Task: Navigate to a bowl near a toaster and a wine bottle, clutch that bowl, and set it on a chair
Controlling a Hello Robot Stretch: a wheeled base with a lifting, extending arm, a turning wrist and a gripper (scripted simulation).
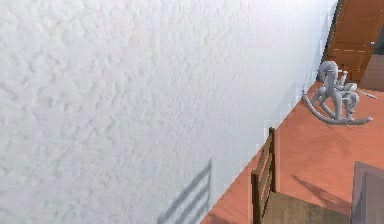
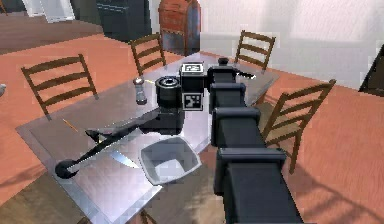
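The bowl (image 2: 168, 160) rests on the desk (image 2: 105, 115) at lower centre of the arm side view. The pincer (image 2: 80, 150) points toward lower left, so the bowl lies right of the fingertips and below the pincer body, just left of the arm (image 2: 245, 150). Pincer opening and contents cannot be determined. A chair (image 2: 295, 115) stands at right of the arm, against the desk edge.

Forward view: white rough-plastered wall (image 1: 130, 90) bright, evenly lit, no glare. Grey slatted shadow low on it, beside brown wooden slat-back chair (image 1: 264, 170). Darker patch on reddish-brown floor (image 1: 300, 150) right of chair. Brown door (image 1: 355, 40) leans at picture's edge. Arm side view: grey glossy tabletop (image 2: 70, 135) carries soft pale sheen. Far left corner dim, plain white wall (image 2: 320, 30) at right bright.
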